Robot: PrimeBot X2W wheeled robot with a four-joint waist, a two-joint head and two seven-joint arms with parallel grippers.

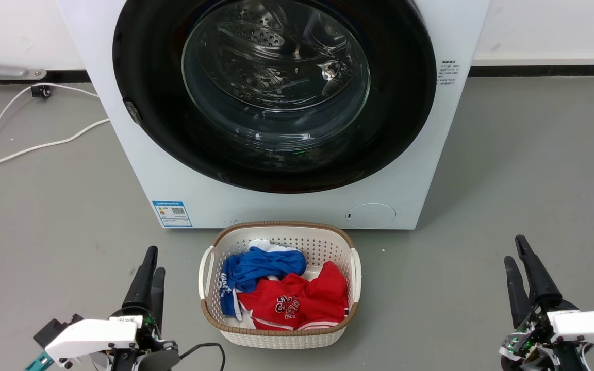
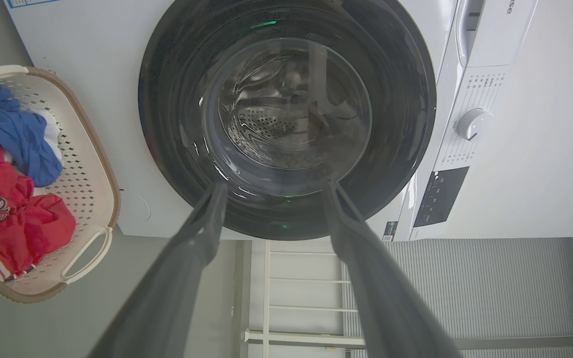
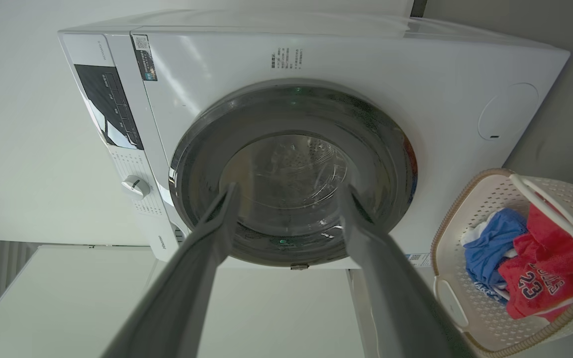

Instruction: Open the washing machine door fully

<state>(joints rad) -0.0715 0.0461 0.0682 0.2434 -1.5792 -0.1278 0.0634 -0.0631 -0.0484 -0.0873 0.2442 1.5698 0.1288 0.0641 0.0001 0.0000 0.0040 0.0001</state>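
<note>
The washing machine door [image 1: 405,103] is a big round glossy black ring around a clear glass bowl. It lies shut, flush with the front of the white machine [image 1: 137,170], and a small latch shows on its left edge. My left gripper [image 1: 154,262] is held level at about door height at the lower left, well short of the door. In the left wrist view the left gripper [image 2: 274,185] is open and empty, pointing at the door [image 2: 167,124]. My right gripper [image 1: 514,250] sits at the lower right. The right wrist view shows the right gripper [image 3: 290,188] open and empty, facing the door [image 3: 386,149].
A white laundry basket [image 1: 281,225] with blue and red clothes stands on the grey floor right in front of the machine, between my arms. A white cable [image 1: 29,149] runs across the floor at the left. The machine's dial [image 2: 473,124] sits above the door.
</note>
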